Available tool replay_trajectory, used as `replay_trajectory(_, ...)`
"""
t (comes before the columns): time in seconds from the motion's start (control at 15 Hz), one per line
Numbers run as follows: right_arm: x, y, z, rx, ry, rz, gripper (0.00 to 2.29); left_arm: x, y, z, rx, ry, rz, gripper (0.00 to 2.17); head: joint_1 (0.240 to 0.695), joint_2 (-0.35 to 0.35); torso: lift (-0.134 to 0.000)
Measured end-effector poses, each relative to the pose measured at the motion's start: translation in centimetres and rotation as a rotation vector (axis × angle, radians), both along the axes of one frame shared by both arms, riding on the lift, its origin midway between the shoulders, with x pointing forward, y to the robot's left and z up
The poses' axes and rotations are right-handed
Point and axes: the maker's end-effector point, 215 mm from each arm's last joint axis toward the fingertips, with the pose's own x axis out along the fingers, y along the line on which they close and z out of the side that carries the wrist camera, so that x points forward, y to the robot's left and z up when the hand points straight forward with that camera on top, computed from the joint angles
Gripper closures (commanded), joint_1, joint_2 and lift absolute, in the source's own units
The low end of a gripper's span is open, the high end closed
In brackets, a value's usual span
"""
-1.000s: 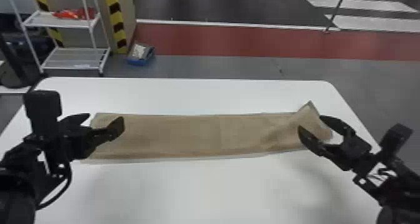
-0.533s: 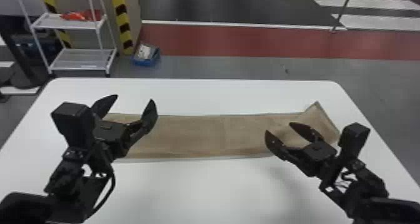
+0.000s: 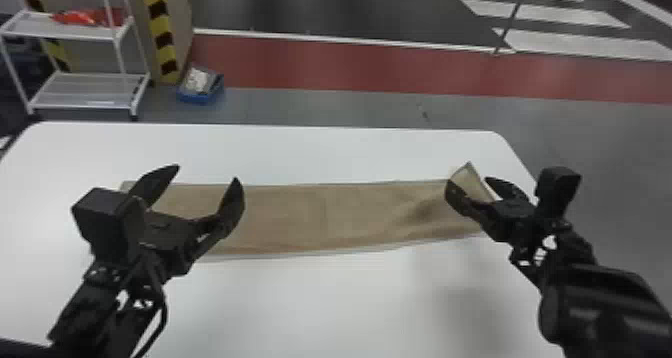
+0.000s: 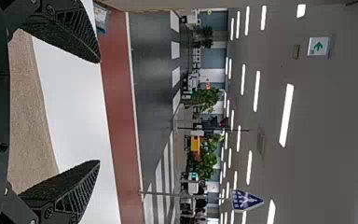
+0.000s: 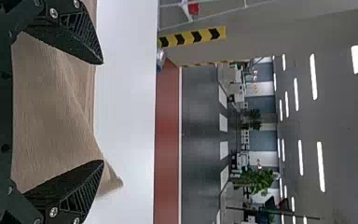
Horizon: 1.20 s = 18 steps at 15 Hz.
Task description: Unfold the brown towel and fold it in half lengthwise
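Beneath both pairs of fingers, the white table (image 3: 345,307) carries the brown towel (image 3: 290,219) in a long, narrow strip. The left gripper (image 3: 206,174) and right gripper (image 3: 468,181) both have their fingers spread, holding nothing. Beside the right fingers a towel corner (image 3: 468,173) sticks up; I'd pinch it lightly and lay it flat, left fingers steadying the strip against skewing.
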Motion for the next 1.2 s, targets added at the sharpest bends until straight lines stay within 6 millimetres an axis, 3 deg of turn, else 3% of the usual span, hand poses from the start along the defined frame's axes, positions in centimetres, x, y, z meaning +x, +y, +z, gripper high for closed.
replay_trajectory(0.07,0.8,-3.2,-0.1,-0.029,0.020,-0.034,0.20,-0.2,-0.4,-0.5,0.008,0.007,-0.007,0.13,0.695,-0.246,-0.125)
replay_trajectory(0.2,1.2,-7.7,-1.0,-0.069,0.090,-0.074,0.22,-0.3,-0.9,-1.3,0.018,0.020,-0.015,0.13,0.695,-0.318,-0.125)
replay_trajectory(0.33,0.6,-9.5,-2.4,-0.090,0.165,-0.087,0.34,-0.4,-0.9,-1.8,0.023,0.027,-0.018,0.13,0.695,-0.337,-0.125)
replay_trajectory(0.47,0.0,-9.9,-3.2,-0.086,0.200,-0.083,0.38,-0.4,-1.0,-1.9,0.026,0.029,-0.020,0.13,0.695,-0.347,-0.125)
replay_trajectory(0.67,-0.5,-9.4,-4.1,-0.049,0.235,-0.059,0.67,-0.3,-1.0,-1.8,0.030,0.026,-0.021,0.13,0.695,-0.346,-0.125)
replay_trajectory(0.73,-0.7,-9.2,-4.2,-0.036,0.241,-0.049,0.84,-0.3,-1.0,-1.8,0.033,0.025,-0.021,0.13,0.695,-0.343,-0.125)
replay_trajectory(0.87,-0.7,-8.7,-4.1,-0.019,0.242,-0.025,1.44,-0.3,-1.0,-1.9,0.038,0.025,-0.018,0.13,0.695,-0.339,-0.125)
replay_trajectory(1.2,-1.7,-8.3,-2.9,0.013,0.223,0.007,1.51,-0.2,-0.9,-2.0,0.042,0.026,-0.016,0.13,0.695,-0.337,-0.125)
